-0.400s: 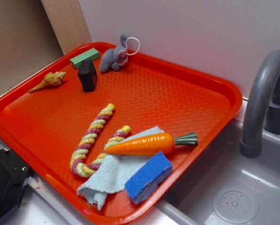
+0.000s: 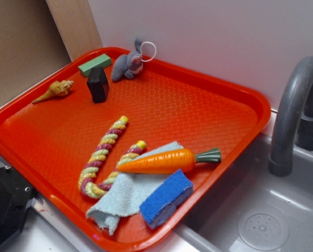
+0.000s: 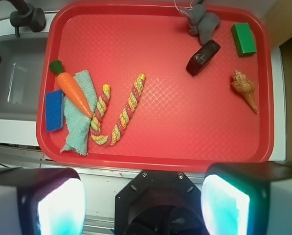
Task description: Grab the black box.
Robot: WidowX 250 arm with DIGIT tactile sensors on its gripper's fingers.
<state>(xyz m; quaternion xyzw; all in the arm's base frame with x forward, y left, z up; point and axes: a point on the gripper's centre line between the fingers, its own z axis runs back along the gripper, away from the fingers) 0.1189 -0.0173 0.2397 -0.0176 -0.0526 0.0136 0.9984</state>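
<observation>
The textured red plastic tray (image 3: 160,142) spreads ahead of the tool (image 3: 143,203), whose fingers stand spread apart, holding nothing. The small matte black rectangular box (image 3: 203,57) stands toward one o'clock, long axis pointing about two o'clock, with a grey plush bunny (image 3: 203,22) and flat green block (image 3: 244,39) just beyond it and bare tray on the near side.

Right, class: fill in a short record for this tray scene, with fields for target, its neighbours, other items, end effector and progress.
target: black box, standing on the tray
neighbours: green block just behind it, plush rabbit and shell either side
other items: rope, carrot on cloth, sponge
end effector: open, high above the tray's near edge
progress: box not yet grasped
</observation>
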